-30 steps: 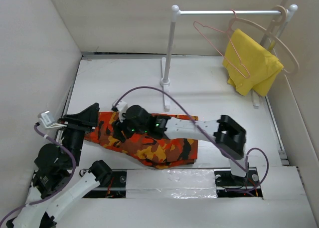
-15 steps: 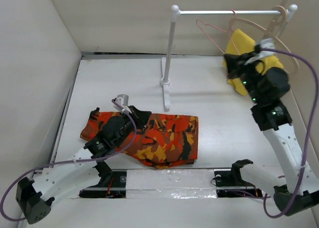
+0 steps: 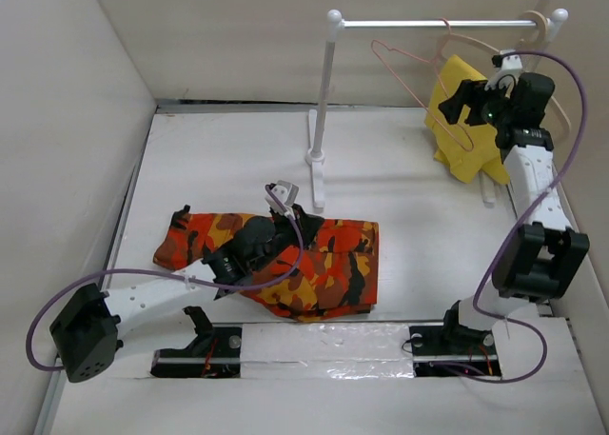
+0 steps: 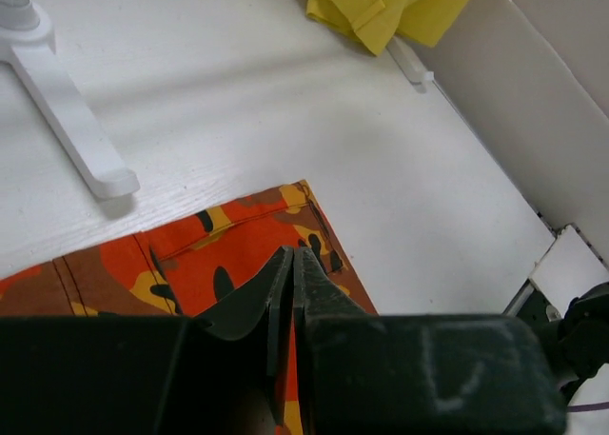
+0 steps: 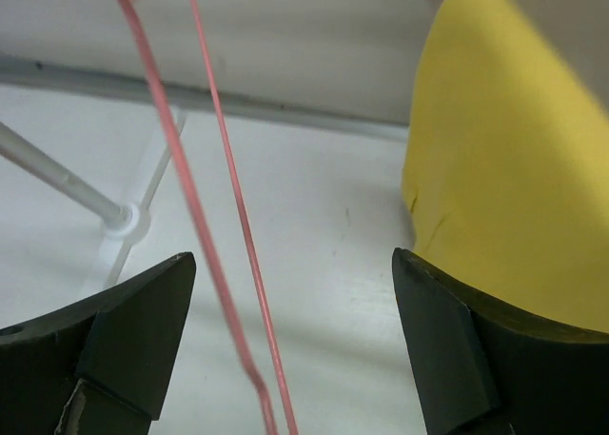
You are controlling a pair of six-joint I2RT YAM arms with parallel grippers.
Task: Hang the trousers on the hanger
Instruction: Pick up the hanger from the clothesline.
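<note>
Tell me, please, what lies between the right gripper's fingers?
The hanger's two pink wires pass between the right gripper's open fingers, not clamped, as the right wrist view shows.

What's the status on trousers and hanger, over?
Left gripper shut over orange camouflage trousers, flat on table. Right gripper open around thin pink wire hanger on rail. Yellow cloth close beside.

The trousers [image 3: 328, 264] are spread on the table [image 3: 419, 216] at its front left, before the foot of the rack [image 3: 324, 92]. The hanger [image 5: 241, 216] is hung from the rack's rail at the back right, with the cloth [image 3: 471, 121] just to its right. The left gripper [image 4: 290, 259] is set over the trousers. The hanger's wires are flanked by the fingers [image 5: 133, 330] of the right gripper [image 5: 290, 264].
</note>
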